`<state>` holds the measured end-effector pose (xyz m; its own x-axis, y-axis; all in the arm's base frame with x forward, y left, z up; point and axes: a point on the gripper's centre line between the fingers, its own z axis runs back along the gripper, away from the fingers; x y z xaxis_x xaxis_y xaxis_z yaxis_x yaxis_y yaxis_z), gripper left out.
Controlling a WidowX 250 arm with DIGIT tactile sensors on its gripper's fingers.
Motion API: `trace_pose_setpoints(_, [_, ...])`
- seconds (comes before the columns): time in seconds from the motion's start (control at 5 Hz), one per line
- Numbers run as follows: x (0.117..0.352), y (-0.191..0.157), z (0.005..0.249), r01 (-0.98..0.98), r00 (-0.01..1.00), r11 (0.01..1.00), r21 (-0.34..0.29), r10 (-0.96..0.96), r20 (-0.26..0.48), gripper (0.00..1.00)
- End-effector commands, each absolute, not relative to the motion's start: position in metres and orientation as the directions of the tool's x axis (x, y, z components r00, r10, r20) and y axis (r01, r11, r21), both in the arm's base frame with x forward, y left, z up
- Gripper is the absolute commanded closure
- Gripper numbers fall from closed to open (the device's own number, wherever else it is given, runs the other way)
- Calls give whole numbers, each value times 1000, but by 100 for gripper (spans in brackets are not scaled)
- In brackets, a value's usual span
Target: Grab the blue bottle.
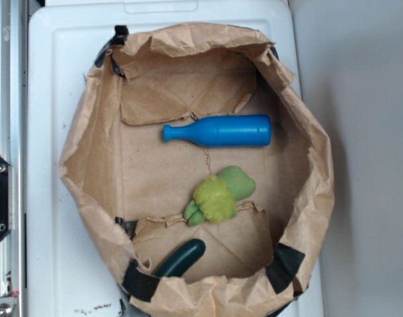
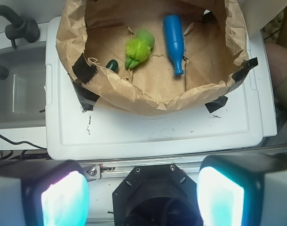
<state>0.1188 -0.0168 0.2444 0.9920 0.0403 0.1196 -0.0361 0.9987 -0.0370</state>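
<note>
A crumpled brown paper bag [image 1: 89,132], its walls rolled down and taped with black strips, sits open on a white plastic lid [image 1: 49,79]. On the bag's flat floor lies the blue bottle [image 1: 218,131], on its side in the upper middle of the exterior view, body pointing right and narrow neck with its flared lip pointing left. Nothing touches it; bare paper surrounds it on all sides. Just below it, near but apart, lies a green plush toy [image 1: 218,195] with a fuzzy yellow-green tuft. Lower still, tucked against the bag's near wall beside a strip of black tape [image 1: 139,281], is a dark green rounded object [image 1: 182,257], partly hidden by a paper fold. From the wrist view, the bottle [image 2: 174,40] lies upright in the picture with its neck toward the camera, the plush [image 2: 138,47] to its left and the dark green object [image 2: 112,64] further left. The claw [image 2: 142,193] hangs well back from the bag, beyond the left edge of the lid, its two pale fingers [image 2: 63,197] spread wide apart with nothing between them. A grey basin [image 2: 19,89] stands beyond the near edge of the lid.
</note>
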Motion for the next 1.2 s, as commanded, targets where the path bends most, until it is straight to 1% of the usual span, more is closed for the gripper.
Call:
trace_pose_setpoints(0.0, [119, -17, 244, -36, 992, 999, -37, 40, 120, 0])
trace_pose_setpoints(0.2, [136, -13, 231, 54, 996, 997, -47, -50, 80, 0])
trace_pose_setpoints(0.4, [158, 0, 224, 143, 989, 984, -110, -137, 61, 0])
trace_pose_setpoints(0.6, [190, 15, 229, 153, 987, 975, -164, -143, 70, 0])
trace_pose_setpoints(1.0, [190, 15, 229, 153, 987, 975, -164, -143, 70, 0])
